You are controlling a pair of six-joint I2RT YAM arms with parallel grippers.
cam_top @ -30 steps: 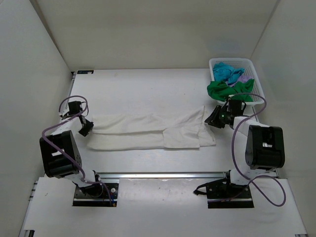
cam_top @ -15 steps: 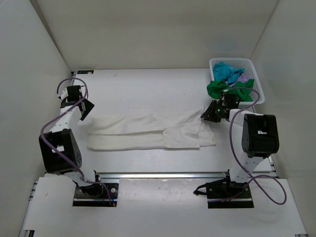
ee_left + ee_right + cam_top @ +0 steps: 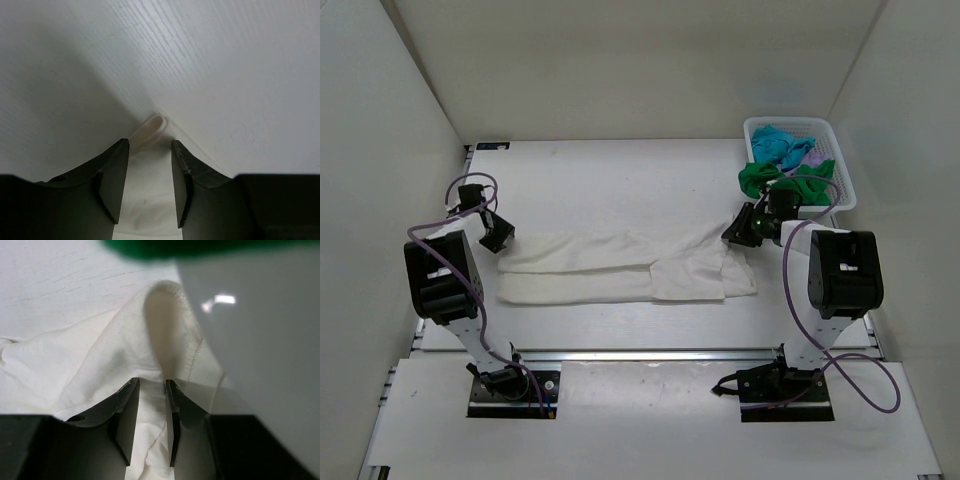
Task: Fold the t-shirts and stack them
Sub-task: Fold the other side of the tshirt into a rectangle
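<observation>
Cream-white t-shirt (image 3: 620, 265) lies as a long flat band across the table (image 3: 620, 180), nearest the arm bases, its right part doubled over.

The risk sits at its two far corners. The left gripper (image 3: 150, 145) stands with jaws apart astride the left corner, and the looped hem shows just past its fingertips. If it closes too high, it likely pinches a single layer or nothing, and the fold would open on lifting. The right gripper (image 3: 151, 384) is part open around a bunched fold at the right corner, with the hem rising just beyond the tips. A pull from that side alone would probably drag the cloth sideways and crease it.

Farther back, just beside that gripper, the green t-shirt (image 3: 765, 180) spills over the rim of the basket (image 3: 840, 195), where a lift could snag it. The turquoise-blue t-shirt (image 3: 778, 145) and the lilac t-shirt (image 3: 812, 155) lie inside the basket.
</observation>
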